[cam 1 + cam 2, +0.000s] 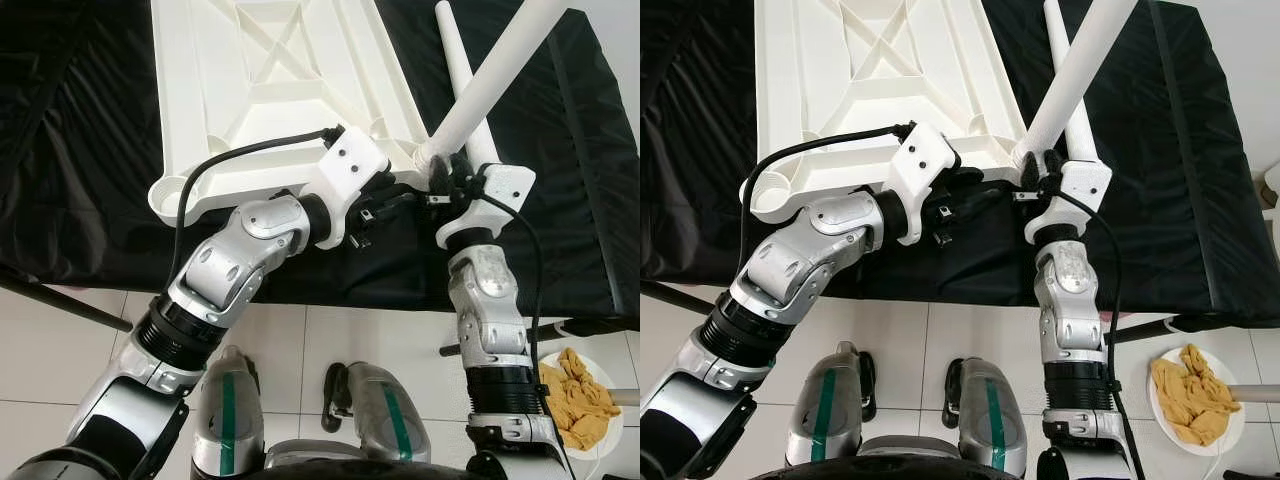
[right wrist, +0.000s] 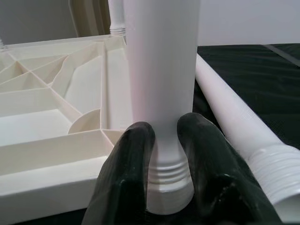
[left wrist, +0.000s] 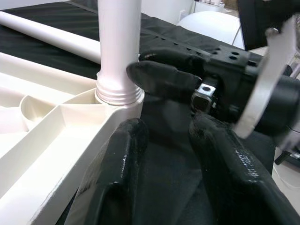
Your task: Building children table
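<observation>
Right wrist view shows the right gripper (image 2: 161,140) clamped around a white plastic threaded table leg (image 2: 161,70) seated in the corner socket of the upturned white ribbed tabletop (image 1: 270,70) on black cloth, left gripper (image 3: 164,136) spread beside it; a tilted leg could cross-thread.

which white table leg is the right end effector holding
The upright leg at the tabletop's corner; the right end effector grips its base. The other leg lies loose.

Ribbed white moulded-plastic tabletop (image 1: 270,80), satin; smooth white plastic tube leg (image 2: 161,93) with threaded end; matt black wrinkled cloth (image 1: 80,150); glossy floor tiles (image 1: 350,340).
</observation>
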You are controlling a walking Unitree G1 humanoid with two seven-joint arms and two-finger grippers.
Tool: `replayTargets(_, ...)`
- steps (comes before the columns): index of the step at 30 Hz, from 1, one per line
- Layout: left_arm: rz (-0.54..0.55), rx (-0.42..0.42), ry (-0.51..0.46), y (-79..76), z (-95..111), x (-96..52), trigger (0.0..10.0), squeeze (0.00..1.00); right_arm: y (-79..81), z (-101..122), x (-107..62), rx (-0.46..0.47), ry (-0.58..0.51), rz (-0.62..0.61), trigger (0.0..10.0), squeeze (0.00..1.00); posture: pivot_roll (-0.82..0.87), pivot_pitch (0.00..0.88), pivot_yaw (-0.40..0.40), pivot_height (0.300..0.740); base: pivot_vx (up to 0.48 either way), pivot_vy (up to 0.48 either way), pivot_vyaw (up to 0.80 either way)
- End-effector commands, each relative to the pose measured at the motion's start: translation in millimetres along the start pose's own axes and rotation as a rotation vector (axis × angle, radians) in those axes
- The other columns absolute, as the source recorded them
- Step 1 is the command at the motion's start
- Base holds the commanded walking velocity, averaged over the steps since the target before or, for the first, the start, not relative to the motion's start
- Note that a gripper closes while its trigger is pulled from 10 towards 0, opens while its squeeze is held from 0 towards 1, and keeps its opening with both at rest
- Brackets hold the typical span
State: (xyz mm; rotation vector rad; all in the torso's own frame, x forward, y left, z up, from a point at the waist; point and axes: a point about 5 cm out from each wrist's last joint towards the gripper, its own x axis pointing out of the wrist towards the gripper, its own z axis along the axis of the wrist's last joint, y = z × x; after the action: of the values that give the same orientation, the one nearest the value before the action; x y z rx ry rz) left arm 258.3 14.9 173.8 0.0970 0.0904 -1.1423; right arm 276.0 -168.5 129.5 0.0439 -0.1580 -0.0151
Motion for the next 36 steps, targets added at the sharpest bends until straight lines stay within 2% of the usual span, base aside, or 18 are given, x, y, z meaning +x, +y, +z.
replayTargets(1, -0.038, -0.003, -0.001, -4.3, 1, -0.8, 10.0, 0.00, -5.6, -1, 2.4, -0.004, 0.005, -0.027, 10.0, 0.00, 0.03, 0.071, -0.061, 0.740, 0.000, 0.000, 0.00)
replayTargets(9, -0.042, -0.012, 0.002, -6.8, 0, -1.2, 10.0, 0.00, -7.5, 2, 11.6, -0.002, -0.006, -0.029, 10.0, 0.00, 0.03, 0.081, -0.058, 0.740, 0.000, 0.000, 0.00)
replayTargets(14, -0.041, -0.018, 0.007, -8.5, 0, -3.0, 10.0, 0.00, -12.1, 5, 24.2, -0.004, -0.012, -0.025, 10.0, 0.00, 0.04, 0.096, -0.055, 0.740, 0.000, 0.000, 0.00)
replayTargets(19, -0.040, -0.020, 0.008, -8.8, -1, -3.2, 10.0, 0.00, -13.6, 5, 26.4, -0.005, -0.012, -0.027, 10.0, 0.00, 0.04, 0.096, -0.054, 0.740, 0.000, 0.000, 0.00)
replayTargets(21, -0.040, -0.024, 0.009, -9.2, -1, -3.4, 10.0, 0.00, -16.5, 6, 30.2, -0.005, -0.012, -0.033, 10.0, 0.00, 0.04, 0.100, -0.054, 0.740, 0.000, 0.000, 0.00)
replayTargets(24, -0.040, -0.029, 0.011, -9.7, -1, -3.8, 10.0, 0.00, -26.0, 11, 45.9, -0.015, -0.022, -0.050, 10.0, 0.00, 0.04, 0.104, -0.050, 0.740, 0.000, 0.000, 0.00)
replayTargets(26, -0.040, -0.029, 0.011, -9.7, -1, -3.8, 10.0, 0.00, -26.0, 11, 45.9, -0.015, -0.022, -0.050, 10.0, 0.00, 0.04, 0.104, -0.050, 0.740, 0.000, 0.000, 0.00)
replayTargets(32, -0.043, -0.031, 0.011, -10.0, 0, -3.8, 10.0, 0.00, -30.1, 13, 57.0, -0.027, -0.022, -0.045, 10.0, 0.00, 0.04, 0.105, -0.049, 0.740, 0.000, 0.000, 0.00)
replayTargets(34, -0.044, -0.032, 0.011, -10.2, 0, -3.4, 10.0, 0.00, -32.1, 11, 66.2, -0.033, -0.008, -0.034, 10.0, 0.00, 0.04, 0.104, -0.049, 0.740, 0.000, 0.000, 0.00)
replayTargets(36, -0.044, -0.032, 0.011, -10.2, 0, -3.4, 10.0, 0.00, -32.1, 11, 66.2, -0.033, -0.008, -0.034, 10.0, 0.00, 0.04, 0.104, -0.049, 0.740, 0.000, 0.000, 0.00)
